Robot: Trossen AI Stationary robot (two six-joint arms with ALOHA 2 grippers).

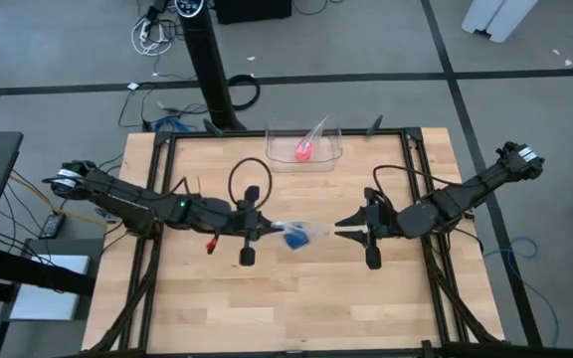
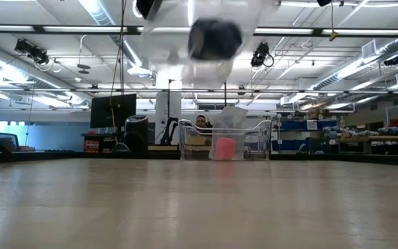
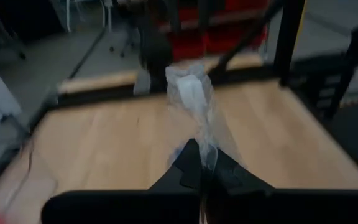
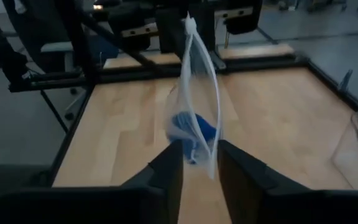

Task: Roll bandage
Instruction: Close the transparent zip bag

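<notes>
While both arms meet over the middle of the desk (image 1: pixel 296 298), the scene reads as follows.

Left claw: the left claw (image 1: pixel 272 227) is clenched on the edge of a clear plastic bag (image 1: pixel 296 231), its fingertips (image 3: pixel 199 163) pressed together on the film in the left wrist view.

Right claw: the right claw (image 1: pixel 344 227) sits just beside the bag on the opposite side, its fingers (image 4: pixel 166 163) parted with a gap between them; the bag hangs in front of that gap in the right wrist view, and I cannot tell whether the fingers touch it.

Bandage: the bandage (image 1: pixel 294 239), bright blue and bunched small, lies inside the clear bag (image 4: pixel 197 93), low in it, hanging between the two claws above the desk (image 4: pixel 278 106).

Bag: it is off the desk surface, stretched thin and upright in the right wrist view.

Bin: a clear plastic bin (image 1: pixel 304 147) stands at the far edge of the desk, well apart from the claws.

Pink roll: a small pink-red roll (image 1: pixel 303 151) rests inside the bin; it also shows in the low view (image 2: pixel 224 148).

Background: a person shows behind the bin in the low view, partly hidden.
</notes>
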